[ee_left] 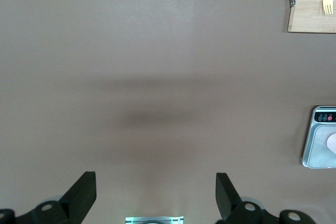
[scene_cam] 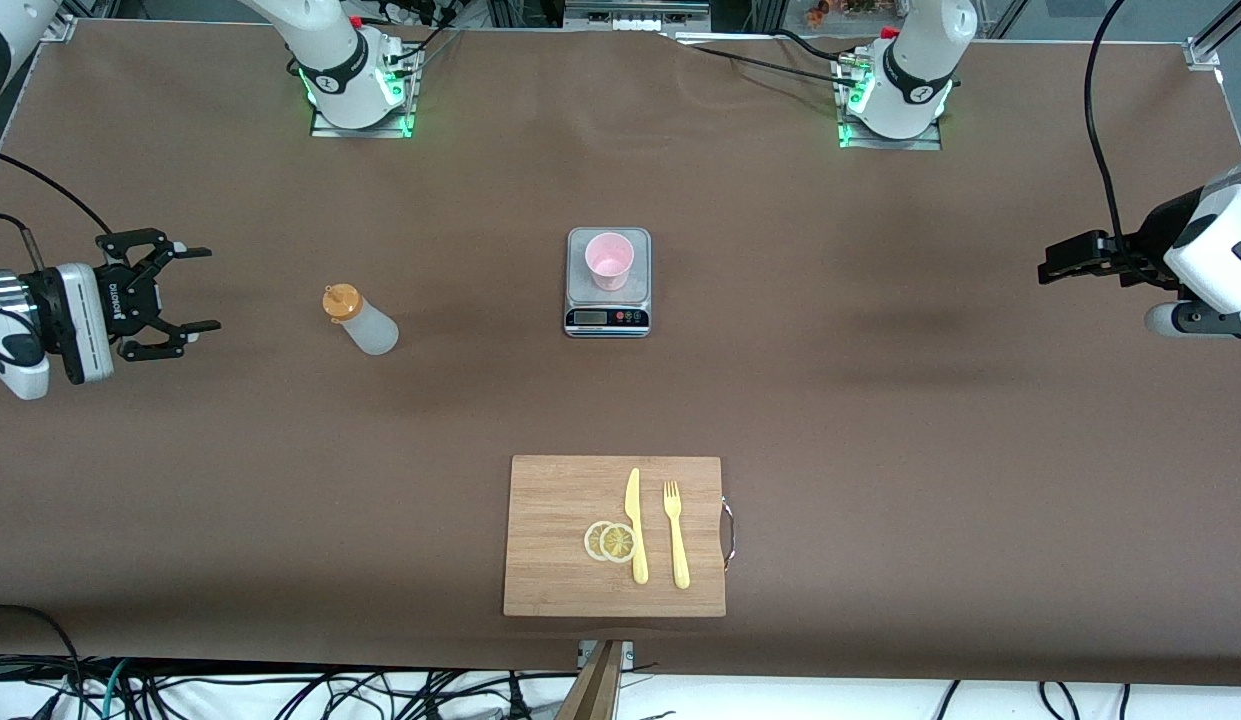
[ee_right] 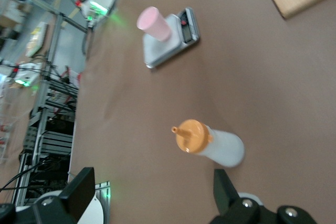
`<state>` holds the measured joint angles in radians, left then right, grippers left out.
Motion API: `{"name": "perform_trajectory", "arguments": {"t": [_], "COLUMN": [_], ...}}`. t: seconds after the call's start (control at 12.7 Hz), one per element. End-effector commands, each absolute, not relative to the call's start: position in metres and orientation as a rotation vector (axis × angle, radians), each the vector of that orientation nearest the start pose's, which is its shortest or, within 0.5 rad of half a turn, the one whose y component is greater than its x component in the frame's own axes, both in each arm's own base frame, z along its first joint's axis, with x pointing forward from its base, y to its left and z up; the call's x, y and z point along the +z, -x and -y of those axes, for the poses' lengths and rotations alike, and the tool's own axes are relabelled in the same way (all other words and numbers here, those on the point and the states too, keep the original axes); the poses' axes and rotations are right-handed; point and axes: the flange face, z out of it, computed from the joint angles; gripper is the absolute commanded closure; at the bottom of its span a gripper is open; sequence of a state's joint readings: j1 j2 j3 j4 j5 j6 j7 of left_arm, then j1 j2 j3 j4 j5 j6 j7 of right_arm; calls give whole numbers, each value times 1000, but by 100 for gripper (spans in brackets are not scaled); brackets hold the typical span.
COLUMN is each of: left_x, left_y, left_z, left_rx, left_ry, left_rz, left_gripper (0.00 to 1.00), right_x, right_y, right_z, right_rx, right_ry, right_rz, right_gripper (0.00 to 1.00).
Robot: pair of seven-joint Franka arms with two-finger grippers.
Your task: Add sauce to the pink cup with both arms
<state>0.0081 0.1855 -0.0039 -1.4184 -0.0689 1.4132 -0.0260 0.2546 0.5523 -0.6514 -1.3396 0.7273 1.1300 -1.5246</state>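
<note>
Sauce bottle (scene_cam: 362, 320) stands upright w/ orange nozzle up, toward your right arm's end. Pink cup (scene_cam: 609, 260) sits upright on scale (scene_cam: 607, 312) mid-table. Right gripper (scene_cam: 185, 290) & left gripper (scene_cam: 1048, 268): both released, empty, over bare table.

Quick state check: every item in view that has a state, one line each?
Translucent whitish squeeze bottle with orange nozzle cap: standing on the table, capped, not held.
Pale pink plastic cup: upright on the scale, looks empty.
Grey kitchen scale: carrying the cup.
Left gripper: open, empty, over bare table.
Right gripper: open, empty, beside the bottle.
</note>
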Motion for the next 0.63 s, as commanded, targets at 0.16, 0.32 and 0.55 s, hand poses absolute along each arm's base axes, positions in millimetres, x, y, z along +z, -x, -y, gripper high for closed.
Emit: {"name": "perform_trajectory", "arguments": {"t": [0.16, 0.32, 0.55], "left_x": [580, 580, 580], "left_y": [-592, -592, -592], "left_z": [4, 4, 4], "left_rx": [311, 311, 309], "left_ry": [3185, 3185, 3185], "left_rz": [5, 3, 3], "left_gripper": [0, 0, 0], "right_x": [489, 498, 514], "right_y": [-602, -586, -563], "right_z": [48, 41, 20], "right_rx": [212, 256, 309], "right_ry": [2440, 2606, 2874], "right_rz": [1127, 1045, 779], "right_gripper": [0, 0, 0]}}
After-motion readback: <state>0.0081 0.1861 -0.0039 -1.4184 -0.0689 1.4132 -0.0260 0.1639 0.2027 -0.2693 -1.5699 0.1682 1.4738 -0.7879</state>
